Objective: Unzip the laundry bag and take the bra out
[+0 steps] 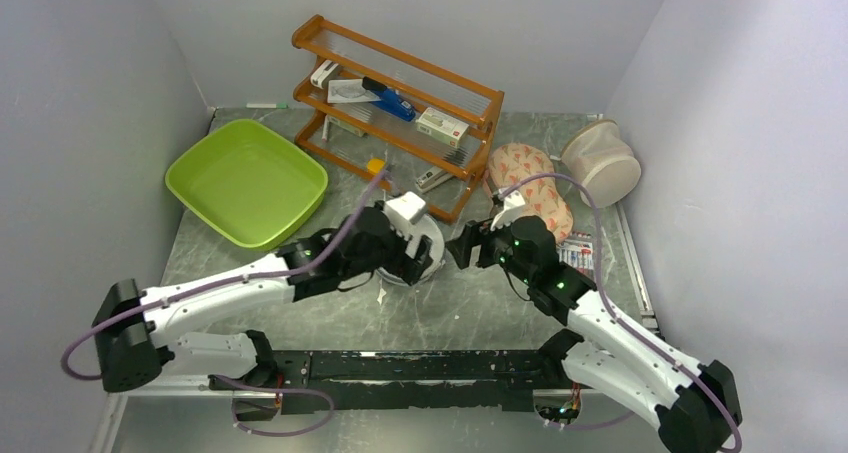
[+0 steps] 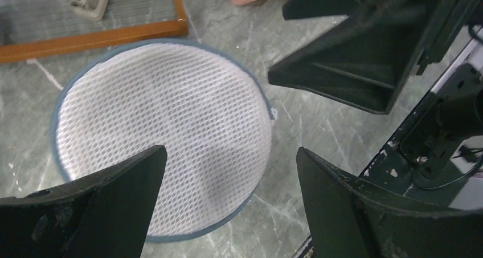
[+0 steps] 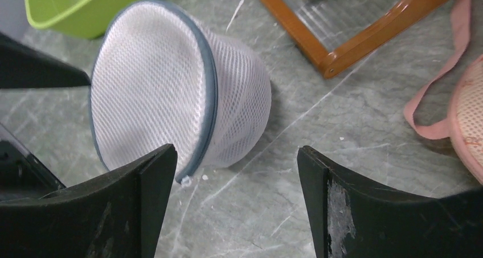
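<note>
**Laundry bag unopened — both jaws empty**

The laundry bag (image 3: 165,93) lies tipped on the counter (image 3: 319,127), just in front of the wooden rack (image 3: 296,31). Its lid (image 2: 165,132) is closed and a pink bra lies nearby. The left gripper (image 2: 228,152) hovers over the lid, jaws fully spread and empty — probably to steady it. The right gripper (image 3: 236,150) faces the lid's edge, jaws apart and empty, probably for the zip.

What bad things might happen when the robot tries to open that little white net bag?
Neither pincer grips the laundry bag yet, and it looks tipped on the table, so a nudge might roll it toward the wooden rack. The zip follows a thin blue-grey rim with what looks like a tiny tab, so the right pincer may pinch mesh instead. The left pincer hangs very close, so the two might bump.
</note>
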`<state>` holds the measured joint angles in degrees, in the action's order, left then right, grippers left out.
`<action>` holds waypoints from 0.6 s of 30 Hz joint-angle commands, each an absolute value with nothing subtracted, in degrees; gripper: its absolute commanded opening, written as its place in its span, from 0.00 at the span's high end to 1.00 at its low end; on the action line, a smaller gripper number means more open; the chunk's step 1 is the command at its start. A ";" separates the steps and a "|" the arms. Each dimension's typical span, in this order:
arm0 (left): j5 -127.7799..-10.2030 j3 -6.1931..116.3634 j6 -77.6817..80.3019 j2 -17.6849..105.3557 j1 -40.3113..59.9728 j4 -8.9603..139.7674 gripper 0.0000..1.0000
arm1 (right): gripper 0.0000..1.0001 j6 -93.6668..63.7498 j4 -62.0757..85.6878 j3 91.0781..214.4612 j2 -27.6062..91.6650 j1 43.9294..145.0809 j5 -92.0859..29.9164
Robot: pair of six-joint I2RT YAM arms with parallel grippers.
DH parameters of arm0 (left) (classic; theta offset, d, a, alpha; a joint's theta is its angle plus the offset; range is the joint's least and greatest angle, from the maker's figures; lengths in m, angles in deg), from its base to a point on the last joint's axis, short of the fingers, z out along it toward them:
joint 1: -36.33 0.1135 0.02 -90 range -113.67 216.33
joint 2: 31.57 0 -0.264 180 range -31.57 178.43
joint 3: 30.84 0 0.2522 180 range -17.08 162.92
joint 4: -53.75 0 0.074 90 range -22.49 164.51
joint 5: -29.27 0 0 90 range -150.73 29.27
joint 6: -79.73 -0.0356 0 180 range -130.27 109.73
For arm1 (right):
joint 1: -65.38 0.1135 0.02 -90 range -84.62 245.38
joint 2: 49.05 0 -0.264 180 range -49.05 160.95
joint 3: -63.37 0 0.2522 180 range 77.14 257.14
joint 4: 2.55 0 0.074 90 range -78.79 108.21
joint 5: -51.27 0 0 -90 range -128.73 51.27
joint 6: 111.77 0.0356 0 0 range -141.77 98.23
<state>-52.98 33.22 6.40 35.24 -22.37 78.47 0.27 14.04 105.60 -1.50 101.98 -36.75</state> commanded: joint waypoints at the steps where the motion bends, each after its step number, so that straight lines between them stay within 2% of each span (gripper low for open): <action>1: -41.99 37.49 -0.74 42.21 -29.84 78.83 0.04 | 0.21 3.22 13.08 104.50 -6.02 102.24 -42.63; 3: -37.98 38.80 -1.68 45.23 -32.30 78.86 0.01 | 0.21 3.80 13.38 104.11 -8.62 102.20 -43.37; 6: -34.18 40.12 -2.22 48.79 -34.00 78.83 0.17 | 0.21 4.06 14.03 103.58 -11.05 102.21 -43.89; 9: -29.46 40.82 -1.66 51.23 -34.50 79.40 0.18 | 0.22 4.10 14.45 102.88 -12.41 102.28 -44.10; 11: -27.40 40.93 -1.36 52.37 -34.51 79.88 0.22 | 0.22 4.07 14.20 102.36 -12.68 102.28 -43.40; 15: -27.45 40.99 -0.20 53.87 -34.51 80.09 0.36 | 0.25 3.82 11.57 100.93 -12.17 102.25 -39.77; 18: -28.21 40.88 1.44 54.02 -34.48 80.02 0.51 | 0.30 2.10 8.93 99.68 -11.12 102.21 -35.76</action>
<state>-30.19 38.79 -0.34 53.81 -34.34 79.76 3.66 13.34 101.32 -11.84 102.00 -40.55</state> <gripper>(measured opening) 0.562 0.728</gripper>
